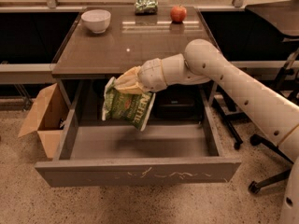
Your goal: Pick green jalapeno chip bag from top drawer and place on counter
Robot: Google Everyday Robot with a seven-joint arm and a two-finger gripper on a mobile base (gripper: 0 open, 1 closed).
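Note:
My gripper [122, 84] is shut on the top edge of the green jalapeno chip bag [127, 106]. The bag hangs from it in the air, above the open top drawer [140, 171] and just in front of the counter's front edge [93, 72]. The bag is green with white lettering and tilts a little to the right. The drawer's pale floor [140, 143] lies bare below it. My white arm [224, 76] reaches in from the right, level with the counter's edge.
On the counter stand a white bowl [96, 20] at the back left, a small shiny green packet [146, 5] at the back middle and a red apple [178, 13] beside it. An open cardboard box [43, 118] sits on the floor left of the drawer. An office chair base [261, 171] stands at right.

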